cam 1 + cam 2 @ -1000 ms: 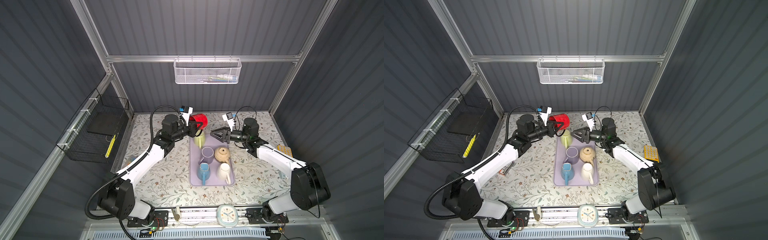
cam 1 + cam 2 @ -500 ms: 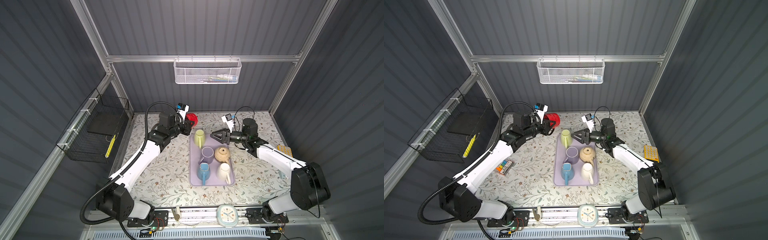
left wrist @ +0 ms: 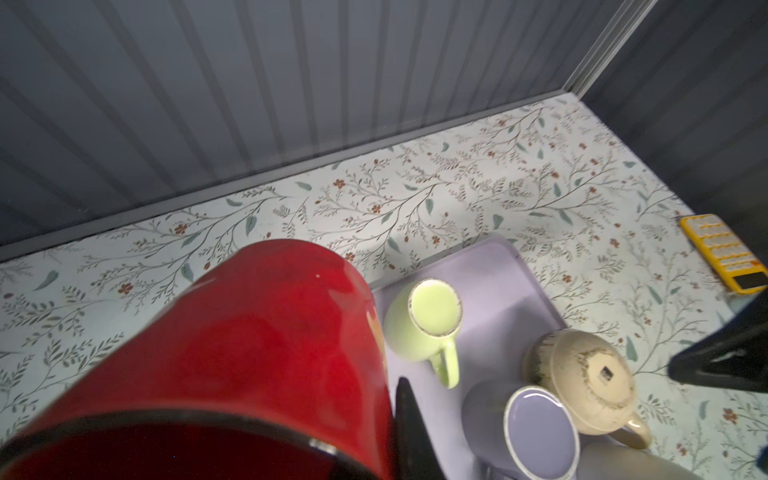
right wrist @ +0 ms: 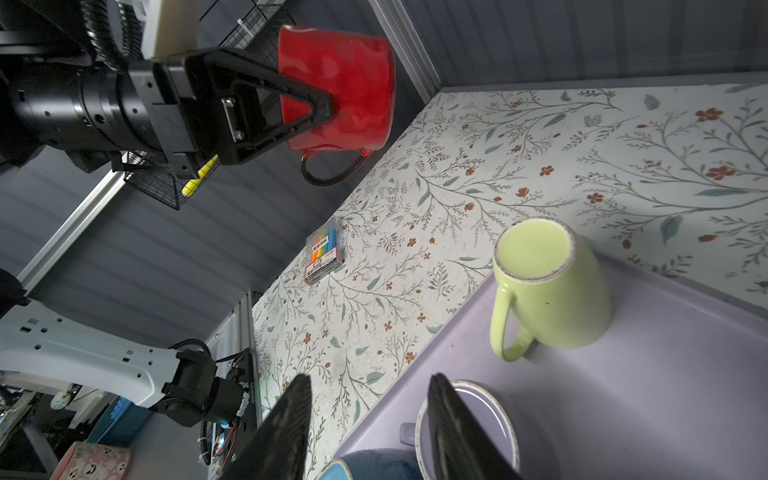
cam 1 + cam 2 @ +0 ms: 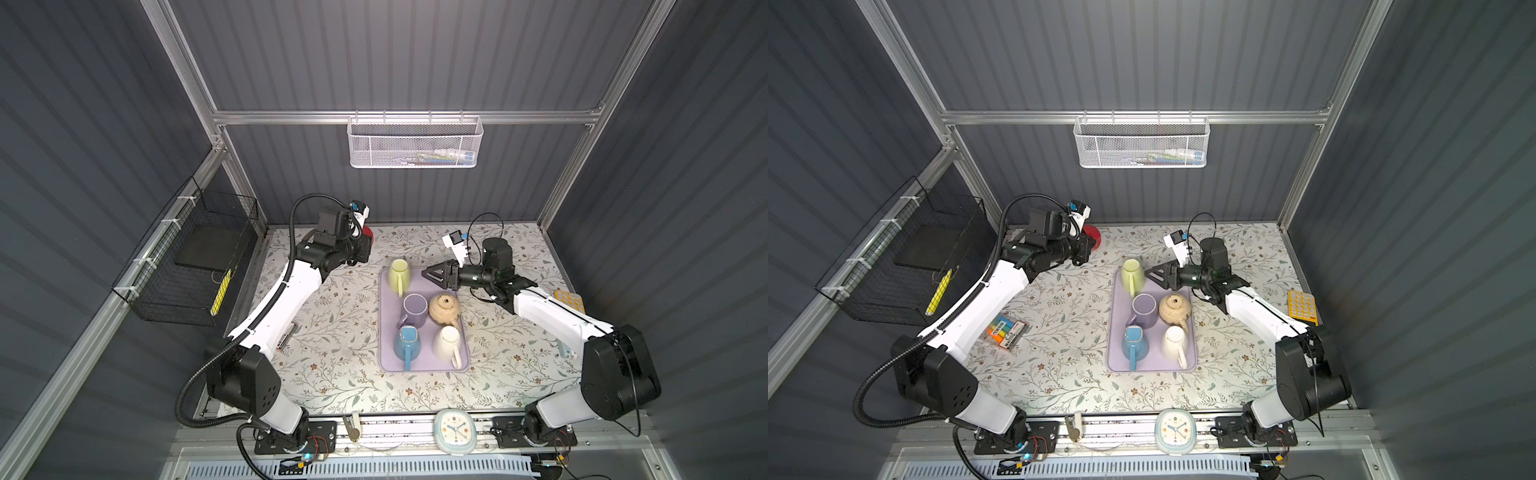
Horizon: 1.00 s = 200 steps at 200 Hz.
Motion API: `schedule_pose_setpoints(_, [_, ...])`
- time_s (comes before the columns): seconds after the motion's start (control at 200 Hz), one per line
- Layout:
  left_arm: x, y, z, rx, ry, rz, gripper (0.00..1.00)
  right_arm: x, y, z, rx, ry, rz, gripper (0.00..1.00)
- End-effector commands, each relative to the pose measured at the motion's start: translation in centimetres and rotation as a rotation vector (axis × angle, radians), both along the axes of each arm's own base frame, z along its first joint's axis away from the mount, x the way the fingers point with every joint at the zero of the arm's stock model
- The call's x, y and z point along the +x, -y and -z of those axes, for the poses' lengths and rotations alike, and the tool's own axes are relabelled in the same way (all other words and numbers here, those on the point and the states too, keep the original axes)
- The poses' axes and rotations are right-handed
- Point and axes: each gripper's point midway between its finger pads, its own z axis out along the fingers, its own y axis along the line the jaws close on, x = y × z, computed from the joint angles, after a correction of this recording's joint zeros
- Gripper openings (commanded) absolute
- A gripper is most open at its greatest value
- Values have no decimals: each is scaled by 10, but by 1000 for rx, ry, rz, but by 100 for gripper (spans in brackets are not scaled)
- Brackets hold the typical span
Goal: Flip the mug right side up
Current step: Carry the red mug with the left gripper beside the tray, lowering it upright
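Note:
The red mug (image 4: 340,104) hangs in the air near the back left of the table, lying sideways with its mouth toward my left gripper (image 5: 365,249). That gripper is shut on the mug's wall at the rim. One finger (image 3: 405,399) lies along the outside, and the dark handle hangs below. In both top views the wrist hides most of the mug (image 5: 1093,237). My right gripper (image 4: 370,380) is open and empty, hovering over the far end of the purple tray (image 5: 457,365), beside the green mug (image 5: 398,272).
On the tray also stand a purple mug (image 5: 415,307), a beige one (image 5: 444,307), a blue one (image 5: 406,343) and a white one (image 5: 446,343). A marker pack (image 5: 1007,330) lies left of the tray, a yellow pad (image 5: 570,300) at the right. A black wire basket (image 5: 195,266) hangs on the left wall.
My left arm has carried the red mug from above the tray's far end back and to the left, toward the rear corner. The right gripper has hardly moved.

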Motion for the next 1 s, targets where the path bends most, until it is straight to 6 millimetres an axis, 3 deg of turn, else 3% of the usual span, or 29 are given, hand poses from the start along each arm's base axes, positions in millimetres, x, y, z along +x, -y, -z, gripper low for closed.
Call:
schedule_pose_setpoints(0.0, [10, -12, -11, 88, 37, -10, 0, 6, 6, -6, -42, 34, 42, 48])
schedule_pose_setpoints(0.205, [25, -29, -3, 148, 3, -52, 0, 7, 16, 5, -123, 32, 98, 48])
schedule_pose_setpoints(0.54, [44, -49, 27, 214, -94, -78, 0, 8, 33, 19, -219, 35, 169, 49])
schedule_pose_setpoints(0.996, [72, -89, 46, 283, -210, -162, 0, -1, 39, 30, -252, 18, 181, 49])
